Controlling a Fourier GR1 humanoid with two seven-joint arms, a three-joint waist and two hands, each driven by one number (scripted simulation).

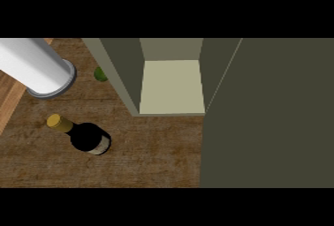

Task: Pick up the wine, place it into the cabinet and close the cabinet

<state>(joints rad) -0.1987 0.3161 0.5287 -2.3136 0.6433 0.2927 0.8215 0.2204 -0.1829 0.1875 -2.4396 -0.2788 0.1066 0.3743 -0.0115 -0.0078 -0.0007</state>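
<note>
A dark wine bottle (88,137) with a gold-capped neck stands on the brown counter at the lower left of the head view. Behind and right of it is the olive-grey cabinet (120,75), open at the front, with a pale shelf floor (171,84) showing inside. Its open door (274,114) fills the right side of the view as a large dark panel. A white cylinder stands at the upper left, ending in a round rim; no hand shows on it. Neither hand appears anywhere.
A small green object (100,73) peeks out between the white cylinder and the cabinet's left wall. A lighter wooden strip (9,99) runs along the counter's left edge. Brown counter (157,150) spreads in front of the cabinet.
</note>
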